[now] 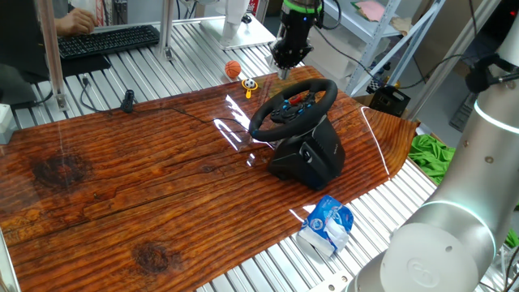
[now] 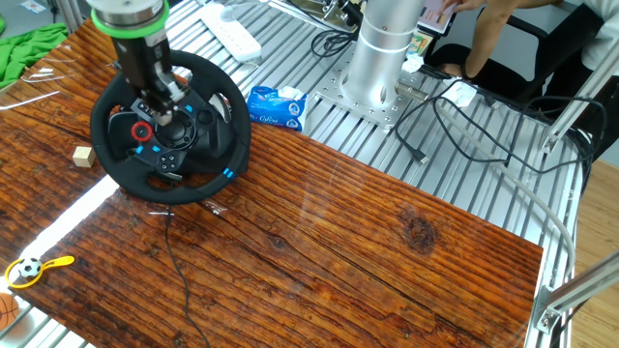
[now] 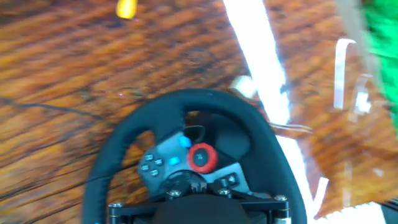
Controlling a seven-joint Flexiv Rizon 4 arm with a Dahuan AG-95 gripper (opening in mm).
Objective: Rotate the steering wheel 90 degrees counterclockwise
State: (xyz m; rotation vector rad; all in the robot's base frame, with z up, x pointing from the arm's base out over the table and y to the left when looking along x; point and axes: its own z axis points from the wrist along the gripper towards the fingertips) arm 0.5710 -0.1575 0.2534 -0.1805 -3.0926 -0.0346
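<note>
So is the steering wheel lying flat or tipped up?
Tipped up. The steering wheel leans on its bulky black base, its far rim higher than its near rim above the wooden table.

I count one wheel (image 1: 293,104), one pincer (image 1: 284,72), one blue packet (image 1: 328,225), one wooden block (image 2: 84,156) (small), one orange ball (image 1: 233,70), one keyboard (image 1: 107,39).
</note>
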